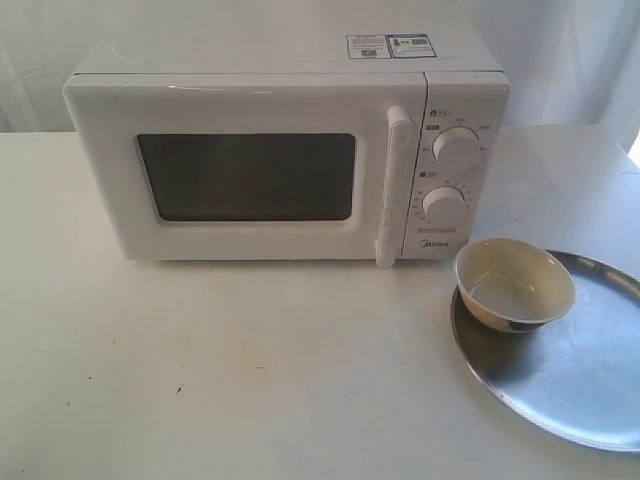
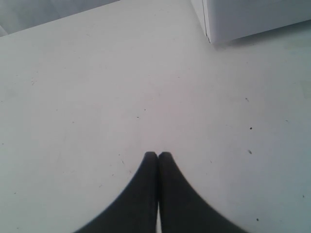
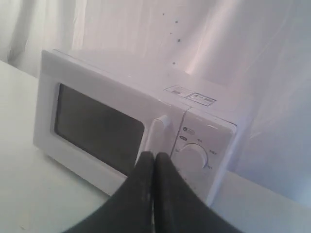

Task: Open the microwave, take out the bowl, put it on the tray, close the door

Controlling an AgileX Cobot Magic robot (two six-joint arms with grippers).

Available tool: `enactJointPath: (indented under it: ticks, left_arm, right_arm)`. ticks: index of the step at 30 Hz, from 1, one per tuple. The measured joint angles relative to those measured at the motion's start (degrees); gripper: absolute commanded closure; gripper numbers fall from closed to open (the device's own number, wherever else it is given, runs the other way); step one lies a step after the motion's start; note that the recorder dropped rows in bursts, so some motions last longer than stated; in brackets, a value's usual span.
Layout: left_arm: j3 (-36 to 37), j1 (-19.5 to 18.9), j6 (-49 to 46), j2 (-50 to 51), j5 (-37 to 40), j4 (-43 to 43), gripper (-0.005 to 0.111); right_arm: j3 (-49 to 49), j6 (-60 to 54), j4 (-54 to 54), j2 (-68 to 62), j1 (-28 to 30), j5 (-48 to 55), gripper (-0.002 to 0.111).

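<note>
The white microwave stands at the back of the table, and its door with the dark window and vertical bar handle is closed. The cream bowl sits upright on the left part of the steel tray, in front and to the right of the microwave. Neither arm shows in the exterior view. My left gripper is shut and empty above bare table, with a microwave corner ahead of it. My right gripper is shut and empty, facing the microwave near its handle.
The white table spreads in front of the microwave. A pale curtain hangs behind. The tray reaches past the right edge of the exterior view. Two round dials sit on the microwave's right panel.
</note>
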State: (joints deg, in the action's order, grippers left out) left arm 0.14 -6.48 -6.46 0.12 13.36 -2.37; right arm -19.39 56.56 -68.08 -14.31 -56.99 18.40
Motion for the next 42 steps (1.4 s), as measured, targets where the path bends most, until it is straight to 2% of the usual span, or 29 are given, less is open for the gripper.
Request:
enactJointPath:
  ticks: [3, 7, 11, 14, 17, 19, 22, 25, 27, 31, 37, 40, 42]
  left_arm:
    - [0.0, 0.0, 0.0, 0.0, 0.0, 0.0, 0.107]
    - [0.0, 0.0, 0.0, 0.0, 0.0, 0.0, 0.107]
    - [0.0, 0.0, 0.0, 0.0, 0.0, 0.0, 0.107]
    - [0.0, 0.0, 0.0, 0.0, 0.0, 0.0, 0.107]
    - [0.0, 0.0, 0.0, 0.0, 0.0, 0.0, 0.107]
    - [0.0, 0.0, 0.0, 0.0, 0.0, 0.0, 0.107]
    - [0.0, 0.0, 0.0, 0.0, 0.0, 0.0, 0.107]
    - [0.0, 0.0, 0.0, 0.0, 0.0, 0.0, 0.107]
    - [0.0, 0.0, 0.0, 0.0, 0.0, 0.0, 0.107]
    - [0.0, 0.0, 0.0, 0.0, 0.0, 0.0, 0.107]
    - [0.0, 0.0, 0.0, 0.0, 0.0, 0.0, 0.107]
    - [0.0, 0.0, 0.0, 0.0, 0.0, 0.0, 0.107]
    - [0.0, 0.0, 0.0, 0.0, 0.0, 0.0, 0.107]
  right_arm:
    - [0.7, 0.0, 9.6, 5.0, 3.4, 4.5, 0.108]
    - [2.3, 0.0, 36.6, 12.6, 12.8, 12.8, 0.108]
    - [3.5, 0.3, 62.9, 14.0, 24.1, 19.9, 0.108]
    - [4.4, 0.3, 77.5, 14.0, 32.9, 16.8, 0.108]
    - [6.5, 0.4, 85.4, 14.0, 39.8, 9.3, 0.108]
    - [8.8, 0.4, 87.6, 14.0, 42.6, 4.2, 0.108]
    - [13.8, 0.4, 88.1, 14.0, 43.7, -3.9, 0.108]
    - [18.4, 0.4, 84.1, 14.0, 43.8, -13.2, 0.108]
    - [19.0, 0.4, 79.4, 14.0, 44.0, -15.4, 0.108]
    - [19.0, 0.4, 68.1, 14.0, 44.0, -15.7, 0.108]
    - [19.0, -0.2, 64.4, 14.0, 44.0, -11.1, 0.108]
    - [19.0, -6.1, 64.3, 14.0, 44.0, -5.4, 0.108]
    - [19.2, -14.6, 64.2, 14.0, 44.0, -3.0, 0.108]
